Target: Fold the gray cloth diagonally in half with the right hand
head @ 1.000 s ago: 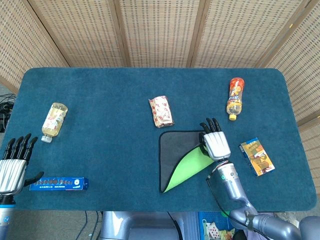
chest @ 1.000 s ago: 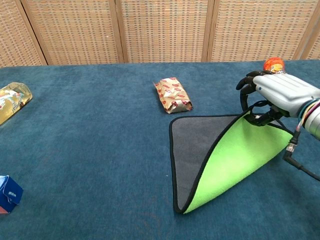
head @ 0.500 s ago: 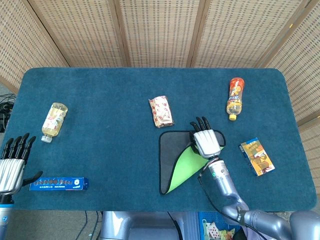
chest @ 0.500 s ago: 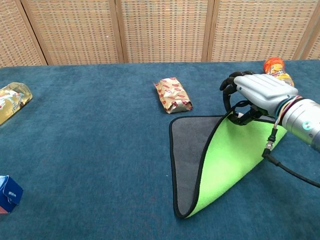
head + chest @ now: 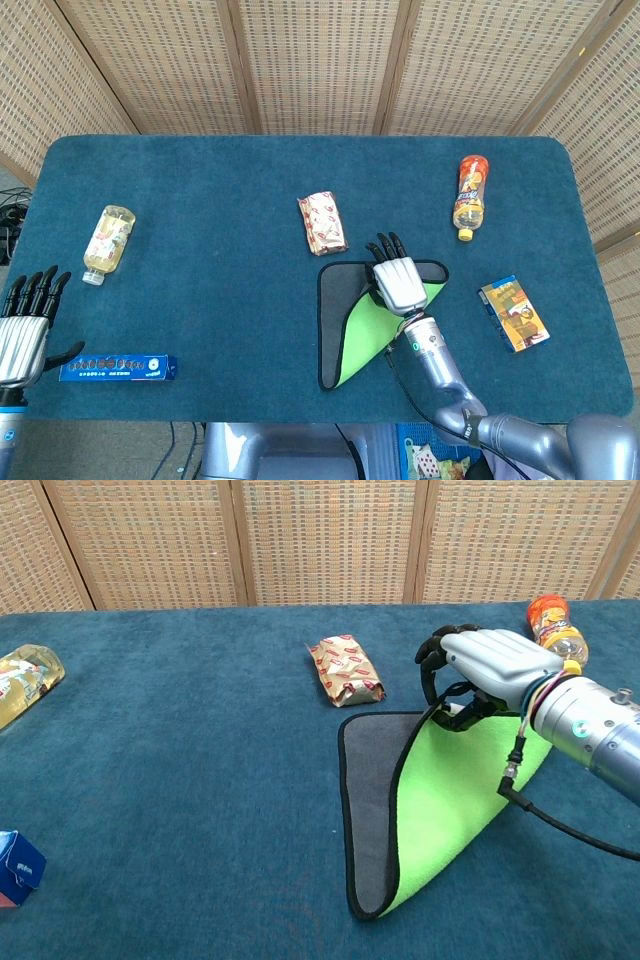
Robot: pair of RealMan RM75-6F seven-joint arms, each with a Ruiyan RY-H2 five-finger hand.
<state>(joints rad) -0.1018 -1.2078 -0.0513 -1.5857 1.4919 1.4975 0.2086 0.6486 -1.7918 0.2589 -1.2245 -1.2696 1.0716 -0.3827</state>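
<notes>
The gray cloth point(image 5: 338, 298) point(image 5: 366, 780) lies on the blue table, right of centre, with its green underside point(image 5: 368, 325) point(image 5: 445, 795) turned up over its right part. My right hand point(image 5: 399, 281) point(image 5: 478, 670) pinches the lifted corner of the cloth and holds it above the cloth's far edge. A strip of gray face still shows along the cloth's left side. My left hand point(image 5: 24, 325) hovers at the table's near left edge with its fingers apart, holding nothing.
A wrapped snack bar point(image 5: 323, 223) point(image 5: 346, 670) lies just beyond the cloth. An orange bottle point(image 5: 470, 196) point(image 5: 553, 625) and a small box point(image 5: 513, 313) lie to the right. At the left are a clear bottle point(image 5: 108, 242) point(image 5: 25, 682) and a blue packet point(image 5: 118, 368).
My right hand has carried the pinched corner leftward across the cloth, so more green underside covers the gray face. The left hand has barely moved.
</notes>
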